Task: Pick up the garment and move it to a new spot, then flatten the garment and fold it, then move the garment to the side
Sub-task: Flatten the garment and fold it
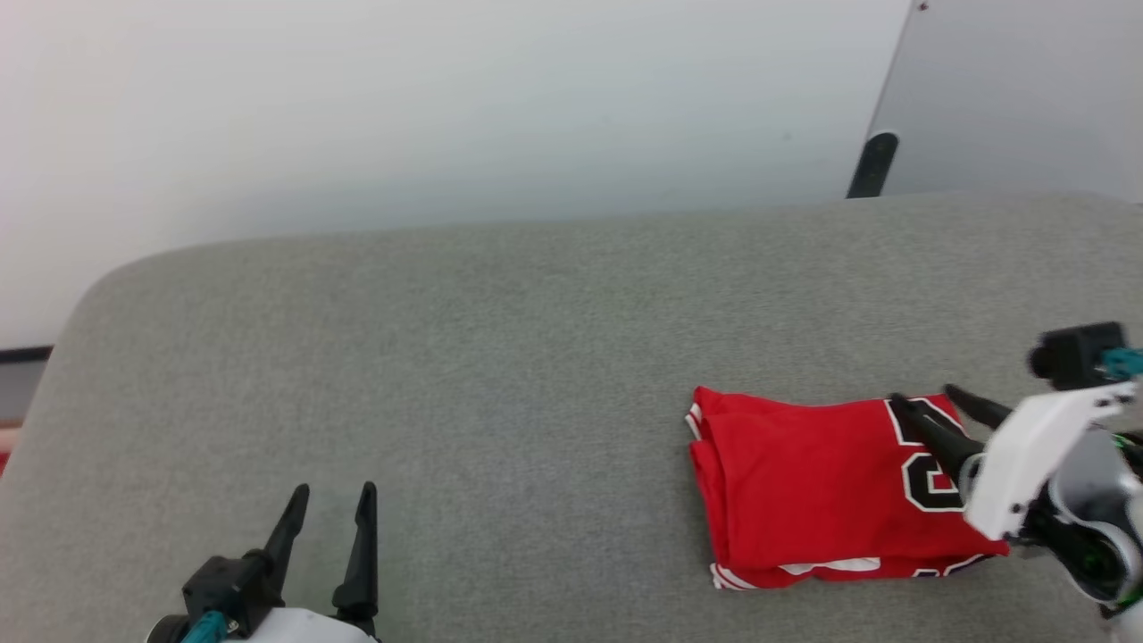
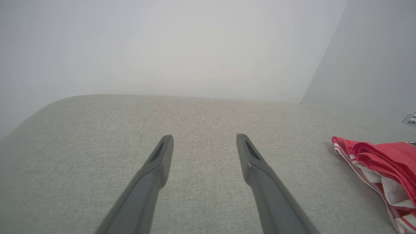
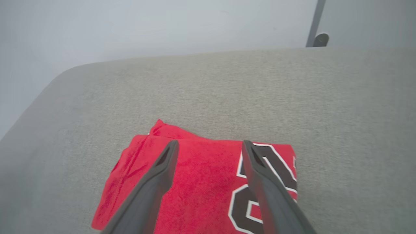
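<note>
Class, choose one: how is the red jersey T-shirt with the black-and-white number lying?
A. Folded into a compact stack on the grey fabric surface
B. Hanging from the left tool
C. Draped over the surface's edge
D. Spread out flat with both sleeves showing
A: the red jersey T-shirt lies folded in layers on the grey fabric surface, with the open right tool over it and the open left tool well apart from it.

Grey, fabric-covered padded surface (image 1: 500,357) in the head view, its rounded corner toward 10 o'clock. One folded red garment (image 1: 804,491) lies flat on it toward 4 o'clock. A black, white-outlined number marks the upper face, with white-and-red striped trim along the 9 o'clock edge.
</note>
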Robot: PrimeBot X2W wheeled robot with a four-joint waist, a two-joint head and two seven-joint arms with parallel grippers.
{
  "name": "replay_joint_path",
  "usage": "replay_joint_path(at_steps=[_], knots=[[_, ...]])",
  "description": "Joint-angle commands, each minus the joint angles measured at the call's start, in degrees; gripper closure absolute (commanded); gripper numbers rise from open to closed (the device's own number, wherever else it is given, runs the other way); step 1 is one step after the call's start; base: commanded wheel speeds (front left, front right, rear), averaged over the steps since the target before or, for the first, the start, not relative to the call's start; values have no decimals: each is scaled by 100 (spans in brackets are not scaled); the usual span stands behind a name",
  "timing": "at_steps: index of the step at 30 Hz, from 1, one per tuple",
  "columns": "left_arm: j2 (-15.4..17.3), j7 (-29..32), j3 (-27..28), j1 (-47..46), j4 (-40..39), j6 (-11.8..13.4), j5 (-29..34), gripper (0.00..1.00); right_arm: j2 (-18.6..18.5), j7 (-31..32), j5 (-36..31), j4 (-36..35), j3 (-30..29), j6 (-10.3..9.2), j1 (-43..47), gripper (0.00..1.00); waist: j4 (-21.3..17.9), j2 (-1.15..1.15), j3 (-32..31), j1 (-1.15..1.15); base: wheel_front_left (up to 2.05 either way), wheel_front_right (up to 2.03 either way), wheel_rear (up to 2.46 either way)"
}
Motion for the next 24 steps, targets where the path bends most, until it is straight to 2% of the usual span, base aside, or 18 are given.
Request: replay_joint_path(at_steps=[1,10,19,24], knots=[[5,2,1,32,13,-17,-13,0,-38,-123,-62,71,-118,-9,134,0,-140,0,-119,0,0,0,0],[123,1,-12,-13,136,-21,-29,0,-26,-1201,-230,262,-776,-9,594,0,-356,0,-262,0,0,0,0],[169,1,105,164,72,-18,-111,0,51,-2444,-689,-180,-947,-9,1232,0,-408,0,-285,0,0,0,0],[164,1,202,293,-42,33,-101,0,211,-2750,-921,-385,-1045,-9,1473,0,-333,0,-294,0,0,0,0]])
